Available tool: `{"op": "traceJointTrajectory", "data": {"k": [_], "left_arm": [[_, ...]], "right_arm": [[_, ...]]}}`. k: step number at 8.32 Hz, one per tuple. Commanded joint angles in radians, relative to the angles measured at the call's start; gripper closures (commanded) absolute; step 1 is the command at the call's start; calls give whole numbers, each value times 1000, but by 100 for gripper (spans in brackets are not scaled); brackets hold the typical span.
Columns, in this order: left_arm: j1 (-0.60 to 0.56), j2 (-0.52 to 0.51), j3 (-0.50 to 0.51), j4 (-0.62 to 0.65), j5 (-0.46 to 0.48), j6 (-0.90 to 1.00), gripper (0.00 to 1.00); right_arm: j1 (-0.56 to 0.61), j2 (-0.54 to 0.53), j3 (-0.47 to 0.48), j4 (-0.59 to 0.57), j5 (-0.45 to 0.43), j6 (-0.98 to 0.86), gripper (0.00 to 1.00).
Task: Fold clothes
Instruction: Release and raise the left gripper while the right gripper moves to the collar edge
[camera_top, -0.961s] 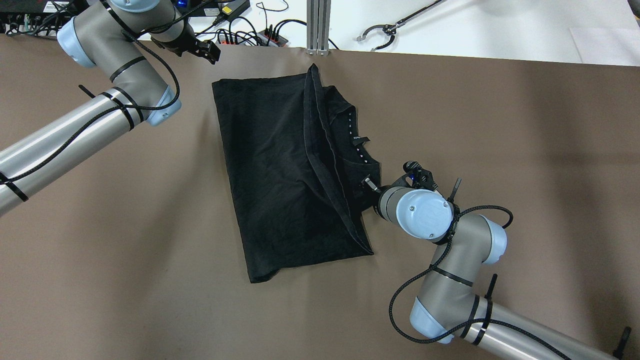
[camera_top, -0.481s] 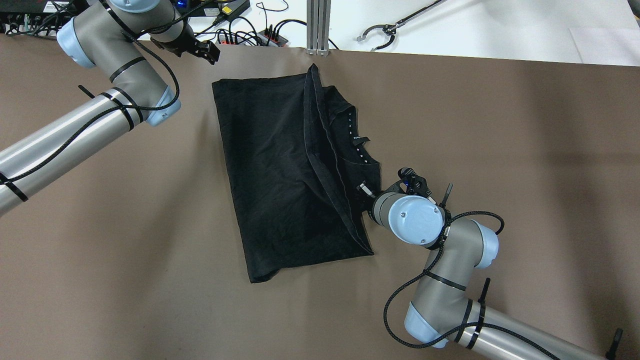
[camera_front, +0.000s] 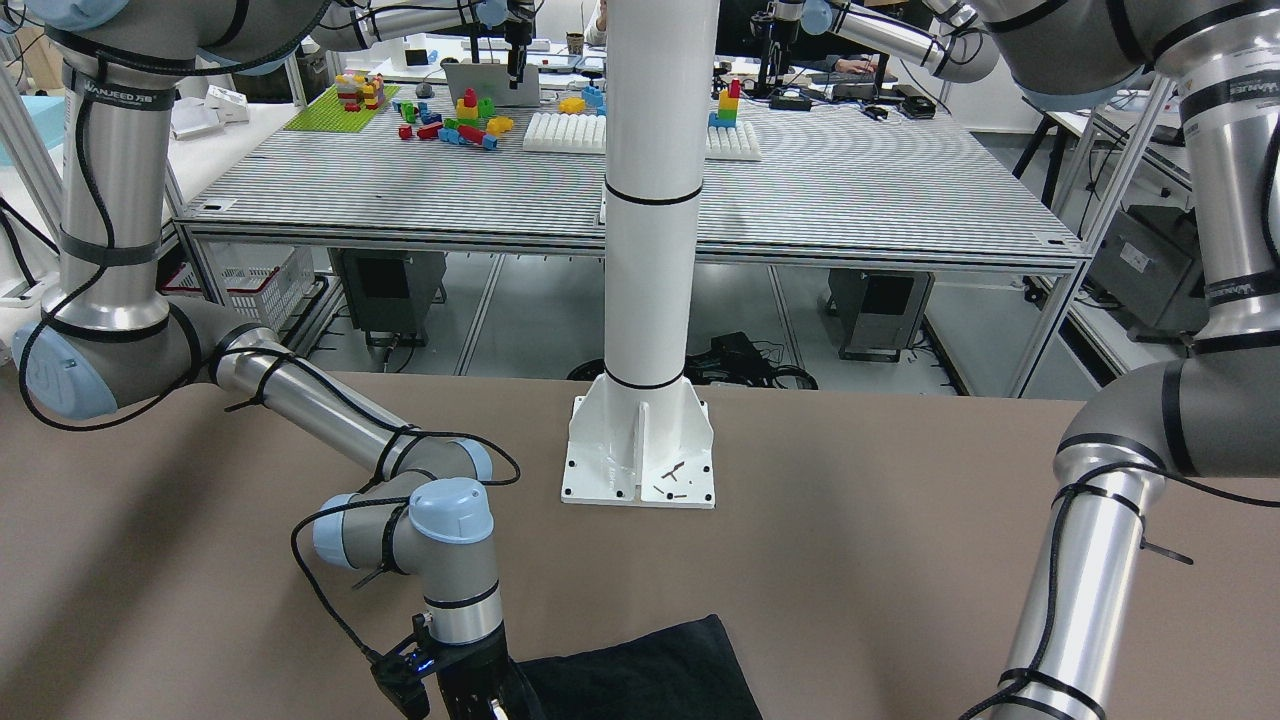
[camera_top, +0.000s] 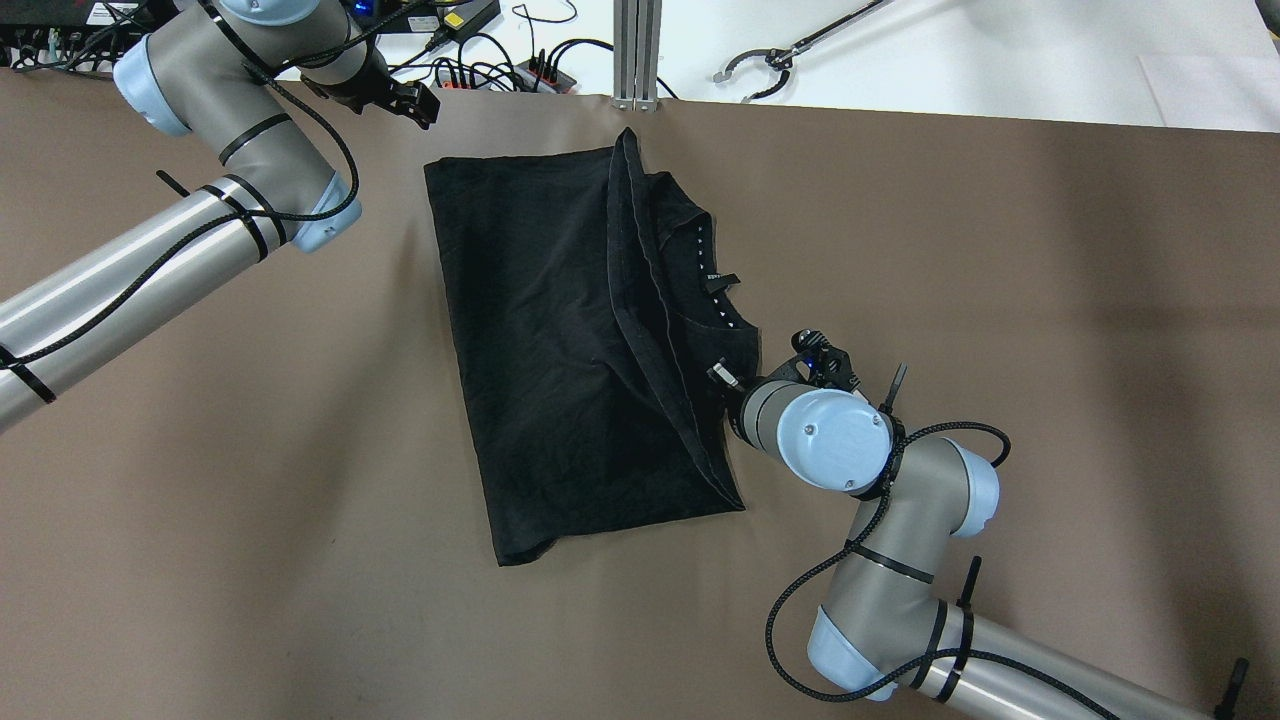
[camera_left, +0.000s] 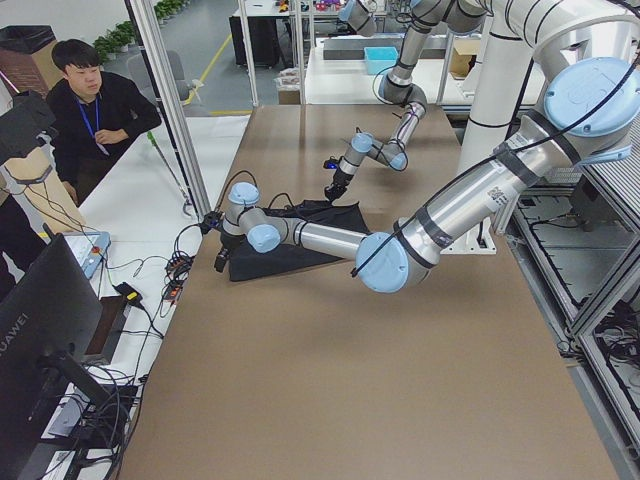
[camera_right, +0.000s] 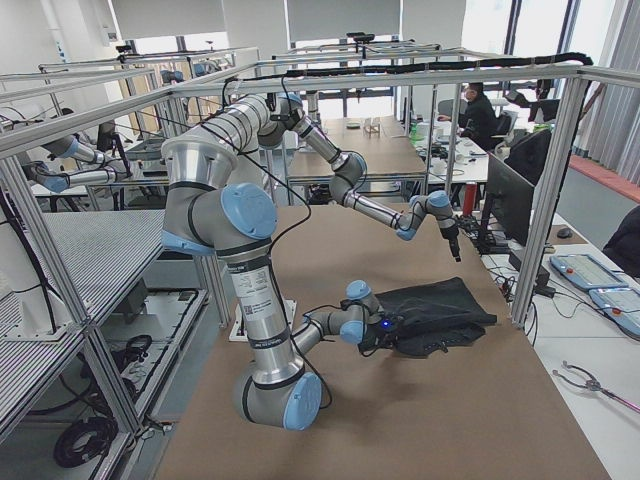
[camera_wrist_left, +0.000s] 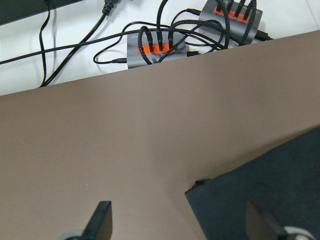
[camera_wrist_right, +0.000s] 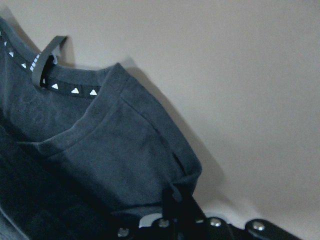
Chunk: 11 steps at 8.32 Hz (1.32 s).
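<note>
Right wrist creeps inward

Right gripper closed on the black T-shirt at its collar-side edge; wrist crept inward over the last second. Shirt lies part-folded on the table. Left gripper open, unmoved by far corner. Next fold likely starting

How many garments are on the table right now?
1. A single black T-shirt lies partly folded on the brown table, left of centre in the overhead view, reaching almost to the far edge. Anything beneath it would be hidden.
</note>
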Motion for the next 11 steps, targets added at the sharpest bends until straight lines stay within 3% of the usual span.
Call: {"op": "traceJointTrajectory", "data": {"k": [1,4,8,9,10,11], "left_arm": [[2,7,-2,-3,-1,-1,6],[6,56,-75,3,-2,-14,6],[11,58,-75,2,-2,-15,6],[11,57,-75,2,-3,-15,6],[11,57,-75,2,-3,-15,6],[11,58,-75,0,-3,-15,6]], "right_arm": [[-28,-42,99,-7,3,4,100],[-154,-177,275,-9,-72,11,100],[-194,-203,280,-9,-146,6,100],[-184,-200,280,-9,-143,-6,79],[-174,-198,276,-36,-138,-78,6],[-159,-195,285,-61,-140,-162,6]]}}
